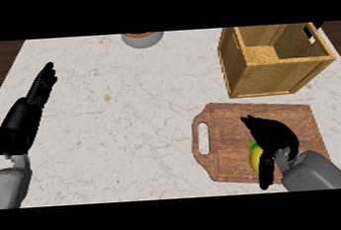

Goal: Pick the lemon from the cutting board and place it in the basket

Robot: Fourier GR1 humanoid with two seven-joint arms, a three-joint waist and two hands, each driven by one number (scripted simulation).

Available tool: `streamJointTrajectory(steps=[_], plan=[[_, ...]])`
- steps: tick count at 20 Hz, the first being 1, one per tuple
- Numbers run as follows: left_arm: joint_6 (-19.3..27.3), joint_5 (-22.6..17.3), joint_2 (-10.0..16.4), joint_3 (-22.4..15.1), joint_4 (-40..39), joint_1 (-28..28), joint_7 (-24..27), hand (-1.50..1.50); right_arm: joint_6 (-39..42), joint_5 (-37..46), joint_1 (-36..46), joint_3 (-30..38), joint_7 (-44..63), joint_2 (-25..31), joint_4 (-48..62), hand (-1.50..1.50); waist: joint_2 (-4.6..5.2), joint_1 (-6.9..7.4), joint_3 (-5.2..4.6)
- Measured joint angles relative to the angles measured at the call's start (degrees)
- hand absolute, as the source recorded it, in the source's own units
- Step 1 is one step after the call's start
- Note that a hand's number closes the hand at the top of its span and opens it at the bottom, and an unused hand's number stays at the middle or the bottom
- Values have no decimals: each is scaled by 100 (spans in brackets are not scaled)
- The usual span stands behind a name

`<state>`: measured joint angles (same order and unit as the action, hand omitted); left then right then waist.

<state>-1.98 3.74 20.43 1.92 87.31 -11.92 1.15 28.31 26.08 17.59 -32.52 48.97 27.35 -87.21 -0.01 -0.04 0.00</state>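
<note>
A yellow-green lemon [255, 154] lies on the brown wooden cutting board [226, 133] at the lower right. My right hand [273, 135] is over it, fingers and thumb still open around the lemon, so only its left side shows. The woven basket [251, 75] stands beyond the board at the upper right, with nothing visible inside. My left hand [27, 113] rests at the left edge of the counter, fingers straight and pointing away, holding nothing.
A round bowl-like object [142, 38] sits at the counter's far edge, cut off by the view. The marble counter [122, 115] spreads between my two hands. Dark floor shows past its left and right edges.
</note>
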Motion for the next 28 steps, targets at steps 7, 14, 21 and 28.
streamJointTrajectory(steps=[7,14,21,28], plan=[[-127,159,-157,97,264,84,-154,0,342,405,-211,419,-137,-322,46,-150,-1,8,0],[-224,306,-309,197,260,69,-168,0,502,929,-424,694,-360,-541,203,-150,-1,6,0],[-304,394,-399,299,178,72,-30,0,227,1328,-525,967,-869,-764,522,150,-38,24,-25],[-350,474,-473,320,198,119,10,0,-25,1891,-429,911,-1381,-808,852,150,-81,21,-78]])
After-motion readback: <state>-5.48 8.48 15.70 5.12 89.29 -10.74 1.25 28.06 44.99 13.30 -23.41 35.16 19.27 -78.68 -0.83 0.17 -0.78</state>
